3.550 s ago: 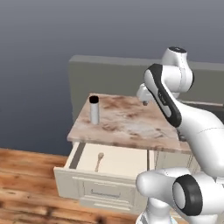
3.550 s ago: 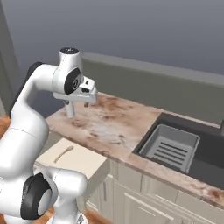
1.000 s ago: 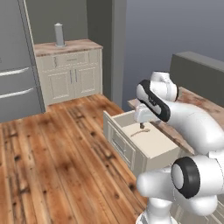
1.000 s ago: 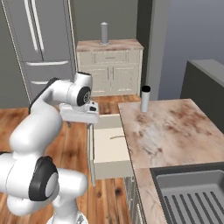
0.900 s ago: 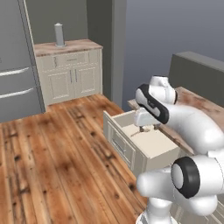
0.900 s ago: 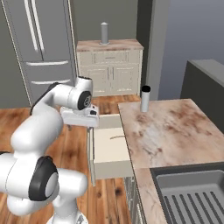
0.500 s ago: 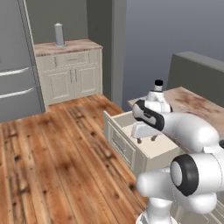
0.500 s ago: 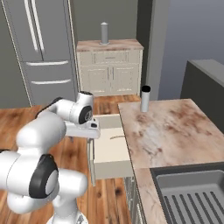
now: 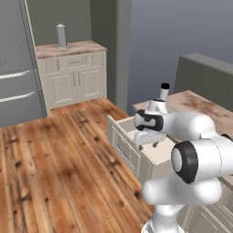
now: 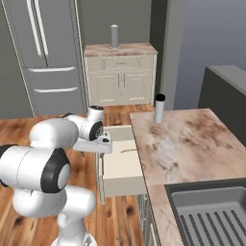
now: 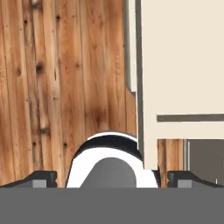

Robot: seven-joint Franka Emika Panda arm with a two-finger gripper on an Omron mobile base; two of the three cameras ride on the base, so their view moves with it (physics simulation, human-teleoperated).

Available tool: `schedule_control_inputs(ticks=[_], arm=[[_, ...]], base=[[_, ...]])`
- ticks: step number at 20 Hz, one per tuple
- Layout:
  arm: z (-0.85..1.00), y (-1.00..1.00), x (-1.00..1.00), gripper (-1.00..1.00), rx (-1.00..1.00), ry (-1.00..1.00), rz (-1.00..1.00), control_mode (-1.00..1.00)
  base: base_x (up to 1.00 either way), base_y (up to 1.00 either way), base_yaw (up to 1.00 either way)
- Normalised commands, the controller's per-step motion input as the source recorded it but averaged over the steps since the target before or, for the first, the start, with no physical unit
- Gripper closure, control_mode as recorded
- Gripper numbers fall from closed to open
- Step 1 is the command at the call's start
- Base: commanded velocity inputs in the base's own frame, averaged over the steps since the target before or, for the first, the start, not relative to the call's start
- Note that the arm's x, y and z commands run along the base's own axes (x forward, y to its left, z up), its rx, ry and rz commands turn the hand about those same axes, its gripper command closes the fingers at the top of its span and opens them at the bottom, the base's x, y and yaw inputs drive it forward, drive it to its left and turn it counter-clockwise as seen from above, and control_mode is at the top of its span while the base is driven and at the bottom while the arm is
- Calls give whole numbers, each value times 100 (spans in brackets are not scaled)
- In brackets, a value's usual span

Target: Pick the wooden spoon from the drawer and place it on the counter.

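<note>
Left base view: drawer (image 9: 136, 152) pulled out from the cabinets under the counter (image 9: 205, 105), cream panelled front facing the wood floor (image 9: 54, 164). Arm reaches low over the open drawer; jaws (image 9: 146, 144) hang just above the pale inside, near the front wall. Grey cylinder w/ black cap (image 9: 164, 91) stands upright on the counter corner behind the arm. Far cabinet (image 9: 72, 75) carries an all-grey cylinder (image 9: 61, 36); fridge (image 9: 18, 73) to its left. Spoon can't be made out here.

Right base view: wooden spoon (image 10: 128, 151) lies flat in the drawer (image 10: 121, 166), toward the end nearest the far cabinet, handle running front to back. Jaws (image 10: 102, 144) sit at the drawer's front edge, beside the spoon but apart from it, holding nothing. Counter (image 10: 185, 144) to the right w/ capped cylinder (image 10: 159, 108) at its far end, sink (image 10: 216, 214) at lower right.

Hand view: looks straight down; wood floor (image 11: 65, 78) on the left, cream drawer (image 11: 181, 61) on the right. Finger tips (image 11: 39, 178) far apart at the bottom corners – jaws wide open, nothing between them
</note>
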Motion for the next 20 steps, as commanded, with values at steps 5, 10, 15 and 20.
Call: schedule_control_inputs(ticks=[5,10,15,20], arm=[[-25,0,62,-100,0,0,0,-100],[-35,0,57,-100,0,4,4,-100],[-51,0,40,-100,0,5,5,-100],[-67,0,23,-100,0,7,6,-100]], base=[[0,0,0],[0,0,0],[0,0,0],[0,0,0]])
